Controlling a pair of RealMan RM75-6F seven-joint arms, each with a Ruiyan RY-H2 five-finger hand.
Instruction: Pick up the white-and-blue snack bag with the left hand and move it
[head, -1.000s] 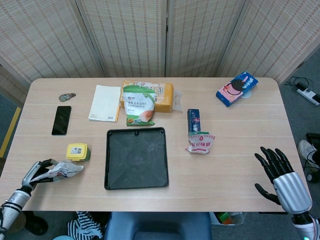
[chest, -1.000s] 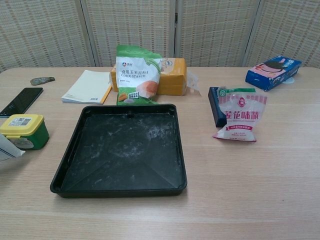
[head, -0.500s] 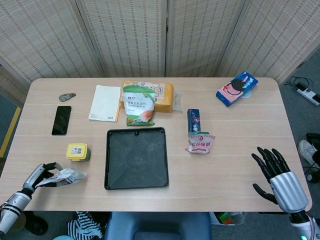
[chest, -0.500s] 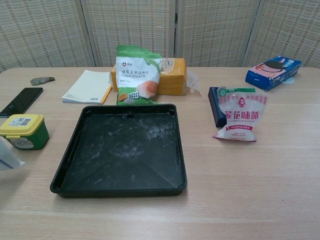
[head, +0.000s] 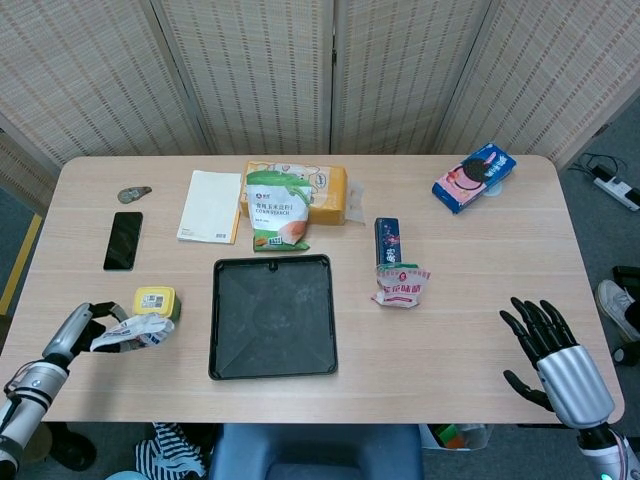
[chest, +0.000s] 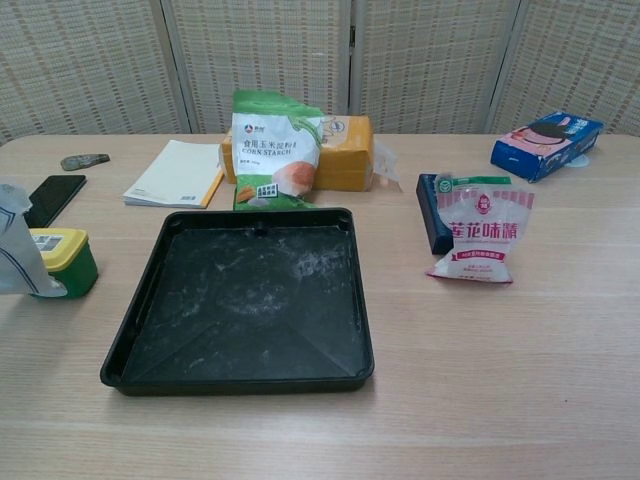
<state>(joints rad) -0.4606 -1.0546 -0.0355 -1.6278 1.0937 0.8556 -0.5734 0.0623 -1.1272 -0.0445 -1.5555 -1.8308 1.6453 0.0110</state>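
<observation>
Left hand: the left hand (head: 72, 333) grips the snack bag (head: 132, 331), fingers wrapped round its near end, at the table's (head: 450, 300) left front edge.
Snack bag: white with blue marks, crumpled, sticking out from the hand toward the tray (head: 272, 316); in the chest view (chest: 18, 250) it overlaps the front of the yellow-lidded tub (head: 156, 303).
Tub: just beyond the held bag, between hand and tray.
Phone: a black phone (head: 122, 240) lies farther out from the left hand.
Right hand: the right hand (head: 548, 349) holds nothing, fingers spread, at the right front edge, well apart from the pink pouch (head: 401, 285).
</observation>
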